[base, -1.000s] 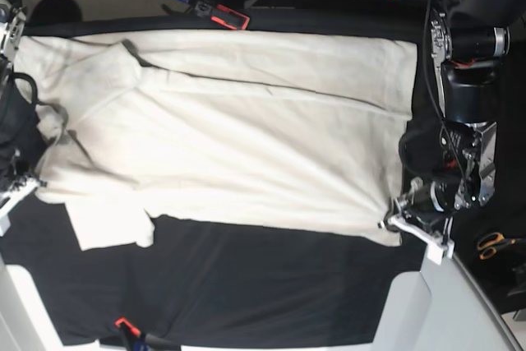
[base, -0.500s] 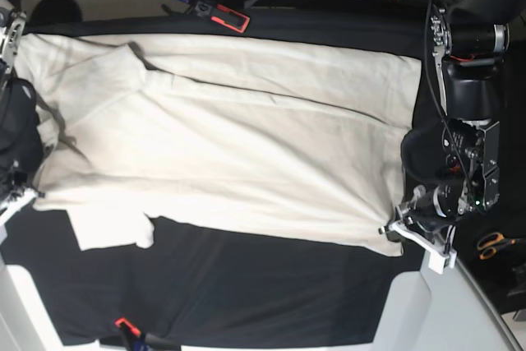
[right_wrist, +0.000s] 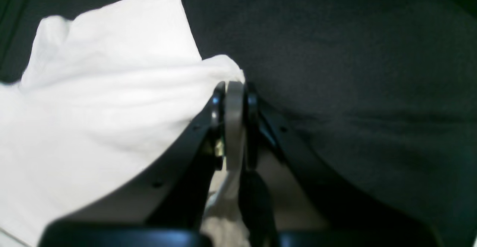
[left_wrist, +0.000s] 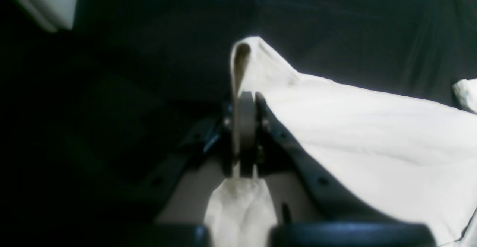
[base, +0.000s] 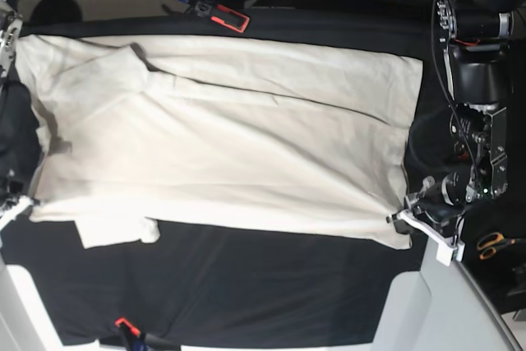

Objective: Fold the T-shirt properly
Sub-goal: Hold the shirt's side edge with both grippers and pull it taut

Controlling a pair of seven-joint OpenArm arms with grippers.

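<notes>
The large plain cream cotton T-shirt (base: 222,141) lay spread lengthwise across the black table cover (base: 246,285), the left gripper (base: 400,219) and right gripper (base: 23,200) each clamped on a near-edge corner at opposite ends.

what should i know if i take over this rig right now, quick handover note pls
Left gripper: shut on the T-shirt, pinching a corner of cloth between its fingers, at the right edge of the base view.
Right gripper: shut on the T-shirt too, gripping an edge fold at the left edge of the base view.
T-shirt: spread mostly flat on the black surface, stretched between the two grippers, one sleeve lying out at the lower left.
Done: both near corners gripped, cloth pulled fairly taut.
Left: a lengthwise fold is visible already; some folding remains. Probably open the right gripper next.
</notes>
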